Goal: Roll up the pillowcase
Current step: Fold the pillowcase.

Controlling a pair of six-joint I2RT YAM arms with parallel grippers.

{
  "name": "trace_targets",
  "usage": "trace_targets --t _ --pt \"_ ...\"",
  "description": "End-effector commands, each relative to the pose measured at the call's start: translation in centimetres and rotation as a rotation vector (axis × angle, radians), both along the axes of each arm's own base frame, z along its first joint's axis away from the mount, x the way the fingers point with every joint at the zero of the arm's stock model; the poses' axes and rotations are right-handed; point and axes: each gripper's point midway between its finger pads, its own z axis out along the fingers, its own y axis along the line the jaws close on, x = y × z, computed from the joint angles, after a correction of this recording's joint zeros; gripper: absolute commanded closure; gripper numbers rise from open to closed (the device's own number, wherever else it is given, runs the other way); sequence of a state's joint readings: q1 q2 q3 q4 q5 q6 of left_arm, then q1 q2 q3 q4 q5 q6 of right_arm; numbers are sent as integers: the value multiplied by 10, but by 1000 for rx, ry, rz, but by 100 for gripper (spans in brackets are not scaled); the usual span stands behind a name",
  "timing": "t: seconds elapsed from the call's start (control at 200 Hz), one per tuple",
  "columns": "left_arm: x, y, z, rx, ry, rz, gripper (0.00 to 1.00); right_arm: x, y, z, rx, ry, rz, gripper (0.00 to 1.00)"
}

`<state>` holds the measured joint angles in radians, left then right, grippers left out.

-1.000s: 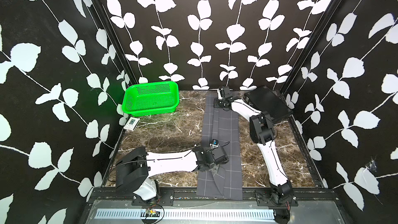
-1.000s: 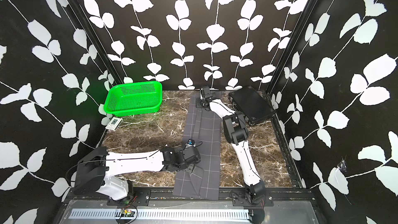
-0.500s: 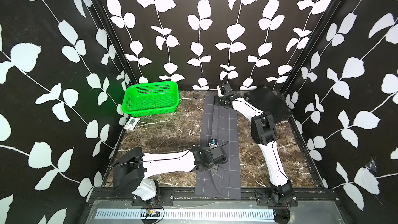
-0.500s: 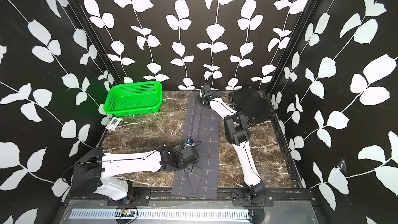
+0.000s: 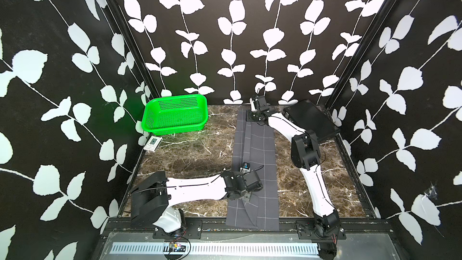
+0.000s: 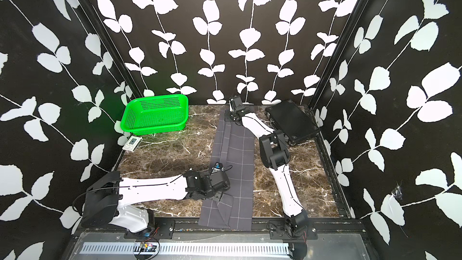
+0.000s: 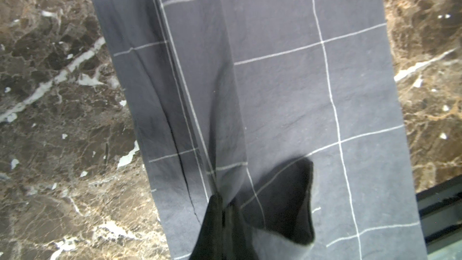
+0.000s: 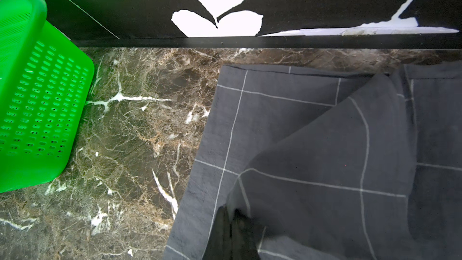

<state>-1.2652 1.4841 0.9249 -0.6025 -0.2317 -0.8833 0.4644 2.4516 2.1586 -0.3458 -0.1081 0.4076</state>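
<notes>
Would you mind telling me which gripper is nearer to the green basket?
Right. The right gripper holds the far end of the pillowcase, level with the basket; the left gripper holds it near the front edge, much farther off.

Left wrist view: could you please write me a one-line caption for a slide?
Left gripper pinching a raised fold of the grid-lined pillowcase over the marble table.

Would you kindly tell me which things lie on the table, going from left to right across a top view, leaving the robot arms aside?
green basket → pillowcase → black case
</notes>
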Motion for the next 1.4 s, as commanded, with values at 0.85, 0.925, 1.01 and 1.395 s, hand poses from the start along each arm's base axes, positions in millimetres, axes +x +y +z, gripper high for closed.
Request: trace_targets --t 0.85,0.925,1.01,1.395 --pt "1 43 -25 212 53 45 74 4 64 0 221 3 114 72" --pt "1 43 -25 214 54 38 74 3 68 -4 236 20 122 73" --pt "1 43 -23 209 52 38 74 1 70 -6 237 27 127 73" --pt "6 51 -2 163 33 83 69 -10 70 35 238 5 199 56"
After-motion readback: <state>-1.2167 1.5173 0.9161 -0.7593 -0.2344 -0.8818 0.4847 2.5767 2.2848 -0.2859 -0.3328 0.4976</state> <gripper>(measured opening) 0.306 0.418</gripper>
